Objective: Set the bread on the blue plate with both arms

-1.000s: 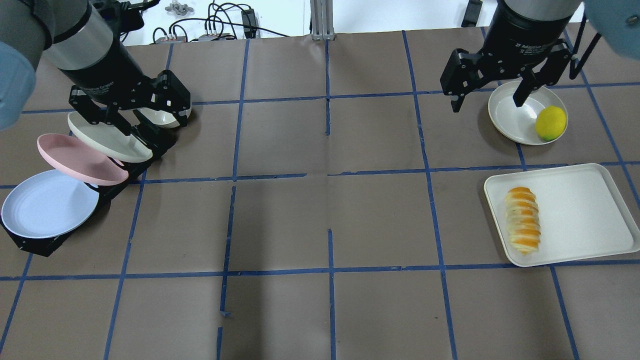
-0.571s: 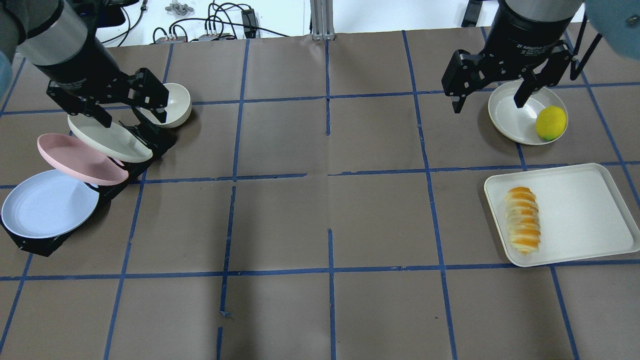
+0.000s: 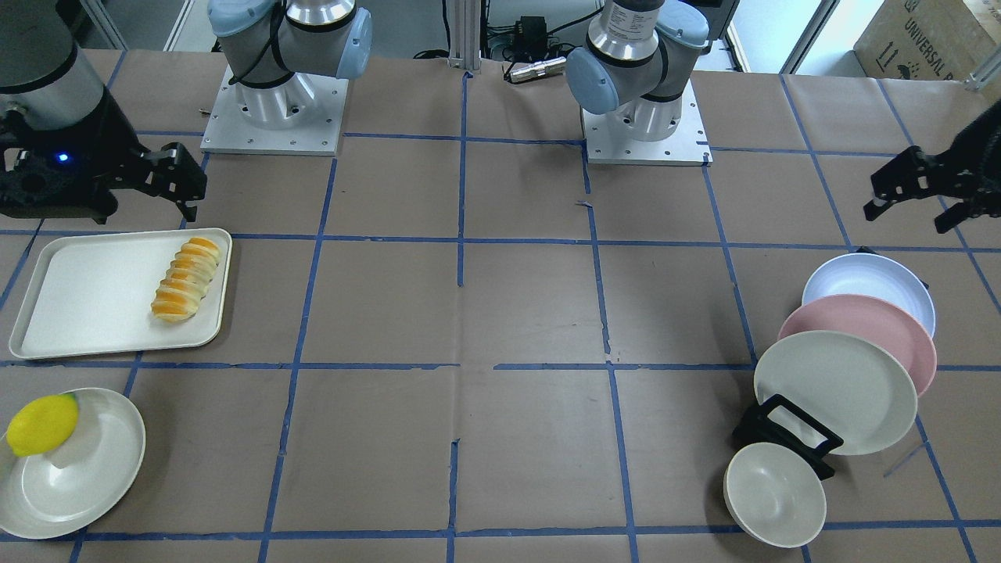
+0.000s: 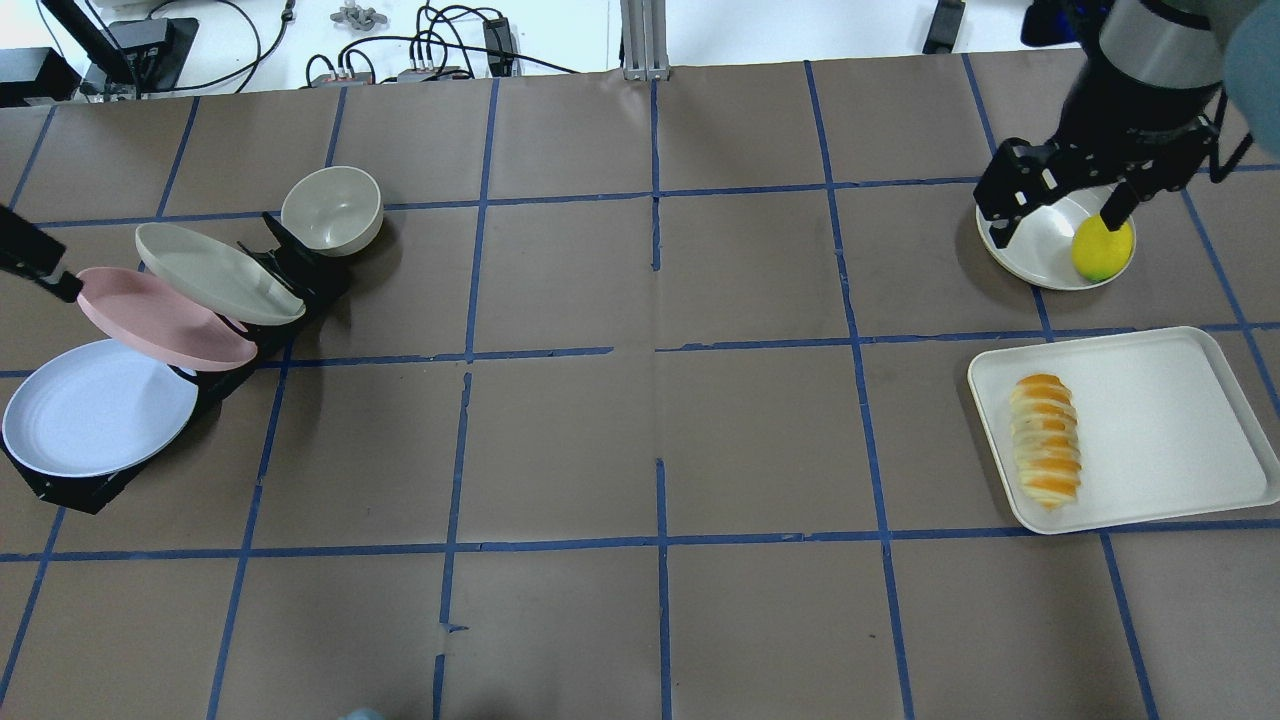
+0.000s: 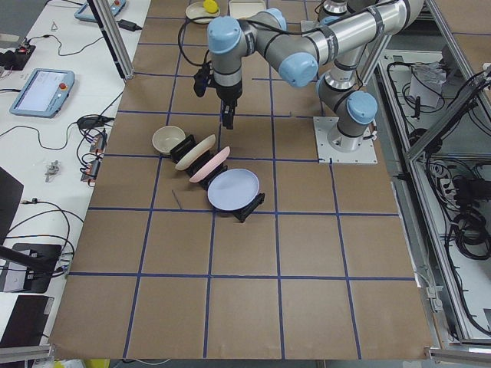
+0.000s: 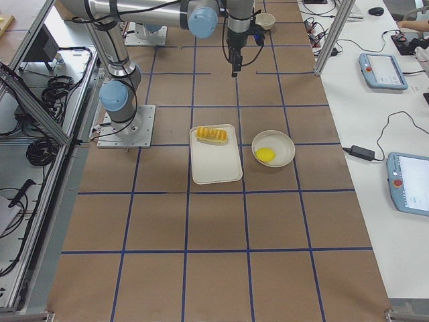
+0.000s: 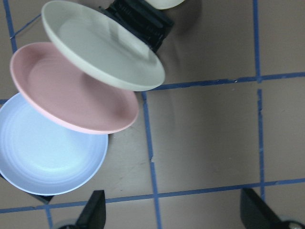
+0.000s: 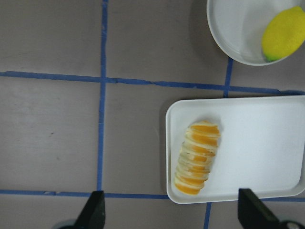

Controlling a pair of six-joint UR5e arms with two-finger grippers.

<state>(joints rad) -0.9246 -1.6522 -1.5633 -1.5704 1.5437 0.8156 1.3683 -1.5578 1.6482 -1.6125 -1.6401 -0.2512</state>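
Note:
The bread [image 4: 1046, 440] lies on the left part of a white tray [image 4: 1160, 430]; it also shows in the right wrist view [image 8: 198, 157] and the front view [image 3: 186, 279]. The blue plate [image 4: 98, 405] leans in the nearest slot of a black rack [image 4: 300, 275], also in the left wrist view [image 7: 47, 152]. My right gripper [image 4: 1048, 230] is open and empty, high up, looking down on the tray. My left gripper [image 3: 909, 211] is open and empty, raised near the rack; only a black bit of it [image 4: 30, 262] shows at the overhead view's left edge.
A pink plate [image 4: 165, 318] and a cream plate [image 4: 215, 273] lean in the rack behind the blue one. A cream bowl [image 4: 332, 210] sits at the rack's far end. A yellow lemon [image 4: 1102, 248] lies on a cream plate [image 4: 1035, 250] beyond the tray.
My left arm has swung left, off the rack and almost out of the overhead view. My right gripper has shifted right, over the tray. Both stay open.

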